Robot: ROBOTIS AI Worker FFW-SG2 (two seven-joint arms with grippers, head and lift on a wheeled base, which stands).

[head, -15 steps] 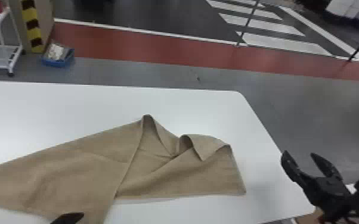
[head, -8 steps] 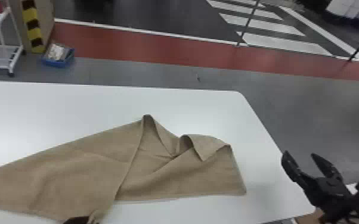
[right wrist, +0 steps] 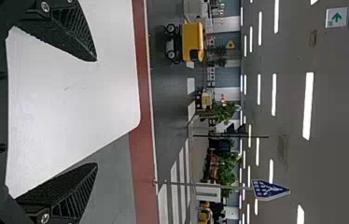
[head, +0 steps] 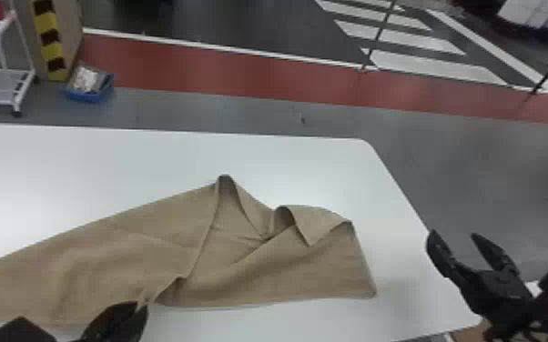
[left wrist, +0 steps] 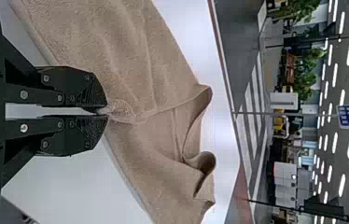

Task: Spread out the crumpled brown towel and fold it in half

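Note:
In the head view my left gripper [head: 137, 309] is at the bottom edge, at the near side of the brown towel [head: 118, 254]. The left wrist view has my left gripper [left wrist: 101, 111] shut on a pinched bit of the towel [left wrist: 130, 56]. The towel lies long across the table, smooth on the left, with raised folds and a turned-over flap toward its right end. My right gripper [head: 459, 243] stands open off the table's right edge in the head view; in the right wrist view, the right gripper [right wrist: 97, 112] has nothing between its fingers.
The white table [head: 150, 150] has a rounded far right corner. Past it on the floor are a blue bin [head: 87, 86] and a white wheeled rack [head: 2, 77] at the far left.
My left gripper has closed on the towel and lifted slightly, pulling up its near middle edge into a small peak. The right gripper has kept still.

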